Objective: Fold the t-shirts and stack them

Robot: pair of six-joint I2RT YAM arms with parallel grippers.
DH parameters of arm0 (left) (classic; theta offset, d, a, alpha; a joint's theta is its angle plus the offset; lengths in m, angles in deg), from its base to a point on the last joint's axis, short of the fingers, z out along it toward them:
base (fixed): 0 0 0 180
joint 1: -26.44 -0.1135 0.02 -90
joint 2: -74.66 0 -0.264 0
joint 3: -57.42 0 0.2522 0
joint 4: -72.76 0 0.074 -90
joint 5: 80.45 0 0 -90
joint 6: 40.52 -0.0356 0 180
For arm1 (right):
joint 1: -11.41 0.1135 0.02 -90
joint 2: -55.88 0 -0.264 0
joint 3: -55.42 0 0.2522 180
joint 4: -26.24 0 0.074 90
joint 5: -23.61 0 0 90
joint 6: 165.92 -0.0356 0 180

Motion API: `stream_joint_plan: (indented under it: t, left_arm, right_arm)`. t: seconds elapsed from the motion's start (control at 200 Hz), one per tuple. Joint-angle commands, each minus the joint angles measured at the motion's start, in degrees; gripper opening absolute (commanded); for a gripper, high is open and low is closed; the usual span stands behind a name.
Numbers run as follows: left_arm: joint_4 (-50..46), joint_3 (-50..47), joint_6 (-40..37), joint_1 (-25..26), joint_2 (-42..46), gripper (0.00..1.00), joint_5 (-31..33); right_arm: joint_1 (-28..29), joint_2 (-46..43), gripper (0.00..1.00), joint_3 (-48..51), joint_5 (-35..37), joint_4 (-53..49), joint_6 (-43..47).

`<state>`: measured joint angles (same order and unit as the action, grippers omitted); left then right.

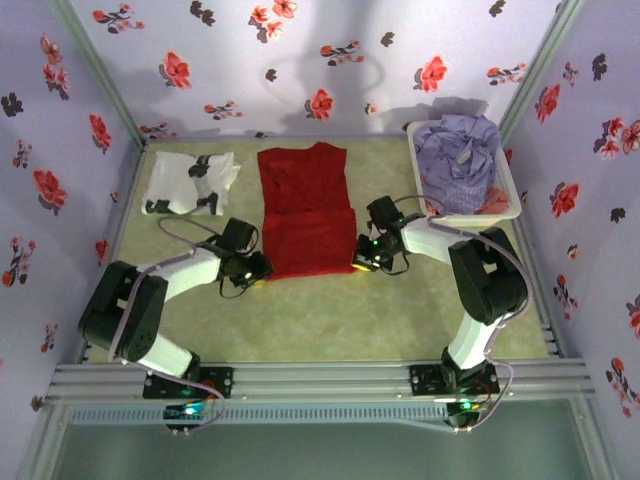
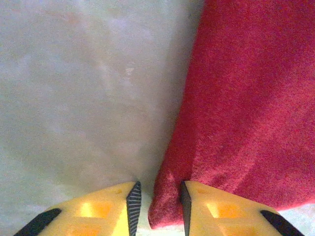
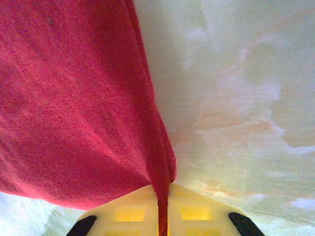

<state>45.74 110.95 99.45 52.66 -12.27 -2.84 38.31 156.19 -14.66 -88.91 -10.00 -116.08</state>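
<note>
The red t-shirt (image 1: 305,210) lies in the middle of the table, its near half folded over. My left gripper (image 1: 250,268) is at its near left corner. In the left wrist view that corner of the red t-shirt (image 2: 246,108) sits between the jaws of the open left gripper (image 2: 158,194), touching the right finger, with a gap to the left one. My right gripper (image 1: 365,258) is at the near right corner. In the right wrist view the right gripper (image 3: 162,196) is shut on the edge of the red t-shirt (image 3: 74,108). A folded white t-shirt with black print (image 1: 190,185) lies at the back left. A lavender t-shirt (image 1: 455,150) is heaped in the basket.
The white plastic basket (image 1: 480,216) stands at the back right, close behind my right arm. Flowered walls close in the table on three sides. The pale green table top (image 1: 330,310) lies bare between the red shirt and the arm bases.
</note>
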Motion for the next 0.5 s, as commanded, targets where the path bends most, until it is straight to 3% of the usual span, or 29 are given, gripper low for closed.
stream_joint_plan:
  t: [0.0, 0.23, 0.49]
  left_arm:
    - [7.5, -2.2, 3.0, 0.1, -3.3, 0.3, -4.1]
    - [10.2, -2.4, 4.3, 0.9, -3.2, 0.05, -4.2]
    - [3.0, -3.7, 2.5, 1.6, 3.3, 0.0, -1.7]
  right_arm:
    - [0.0, 0.5, 0.09, -0.8, -0.3, 0.0, -0.2]
    - [0.0, -0.4, 0.03, -0.6, -0.6, -0.8, 0.0]
    - [0.3, -4.4, 0.0, 2.7, -0.4, -2.0, -0.6]
